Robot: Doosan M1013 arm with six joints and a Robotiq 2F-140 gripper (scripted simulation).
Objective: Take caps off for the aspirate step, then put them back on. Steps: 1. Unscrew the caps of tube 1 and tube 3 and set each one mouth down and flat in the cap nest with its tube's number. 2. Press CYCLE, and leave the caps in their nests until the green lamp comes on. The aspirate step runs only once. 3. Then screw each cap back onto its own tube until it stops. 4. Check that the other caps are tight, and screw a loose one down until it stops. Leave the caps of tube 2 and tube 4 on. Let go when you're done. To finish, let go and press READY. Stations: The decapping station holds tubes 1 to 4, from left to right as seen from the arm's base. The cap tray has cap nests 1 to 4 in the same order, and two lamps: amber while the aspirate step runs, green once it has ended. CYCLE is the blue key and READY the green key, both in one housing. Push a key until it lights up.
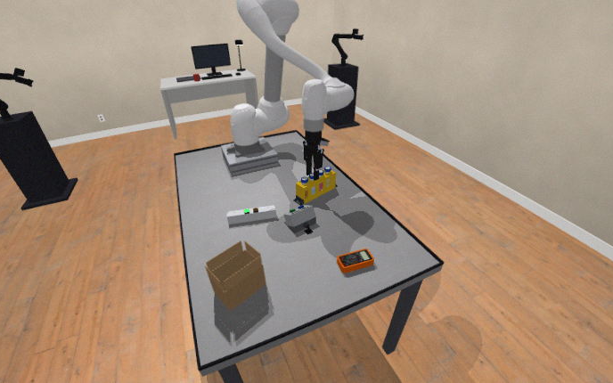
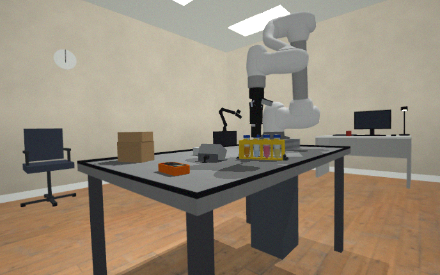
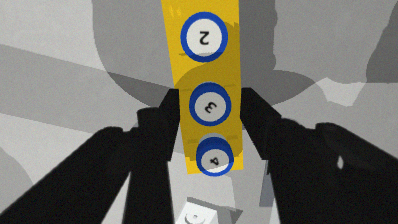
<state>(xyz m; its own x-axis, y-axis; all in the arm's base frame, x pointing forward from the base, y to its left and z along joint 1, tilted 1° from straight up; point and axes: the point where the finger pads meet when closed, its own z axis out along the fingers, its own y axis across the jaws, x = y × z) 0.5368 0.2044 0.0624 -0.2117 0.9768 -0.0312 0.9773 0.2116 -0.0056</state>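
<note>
Blue-rimmed cap 3 [image 3: 210, 104] sits on its tube in the yellow rack [image 3: 182, 60], btw caps 2 [image 3: 204, 36] and 4 [image 3: 214, 156]. Your gripper [image 3: 210, 107] straddles it, fingers part open w/ gaps either side, holding nothing. Prob light, hard, slick plastic, so pinch the rim sides squarely.
</note>
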